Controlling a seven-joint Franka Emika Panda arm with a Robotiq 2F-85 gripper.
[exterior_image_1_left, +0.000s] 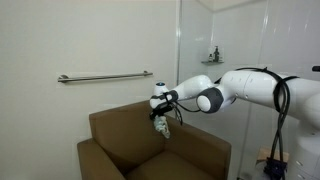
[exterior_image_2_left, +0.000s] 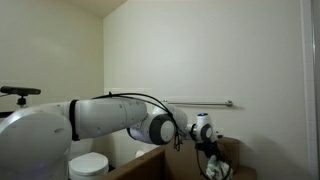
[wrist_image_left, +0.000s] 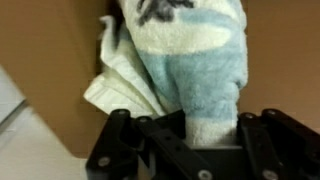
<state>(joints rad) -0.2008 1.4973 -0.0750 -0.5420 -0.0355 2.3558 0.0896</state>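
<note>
My gripper (exterior_image_1_left: 160, 111) is shut on a folded towel (exterior_image_1_left: 161, 126), white and light blue with a dark pattern. It hangs from the jaws above the seat of a brown armchair (exterior_image_1_left: 120, 135). In an exterior view the gripper (exterior_image_2_left: 209, 152) holds the towel (exterior_image_2_left: 215, 168) in front of the chair's backrest (exterior_image_2_left: 236, 153). In the wrist view the towel (wrist_image_left: 190, 70) fills the space between the black fingers (wrist_image_left: 212, 130), with the brown chair fabric behind.
A metal grab bar (exterior_image_1_left: 103, 77) is fixed to the white wall behind the chair; it also shows in an exterior view (exterior_image_2_left: 200, 103). A small shelf with objects (exterior_image_1_left: 214, 55) is on the wall. A white round object (exterior_image_2_left: 88, 165) stands beside the chair.
</note>
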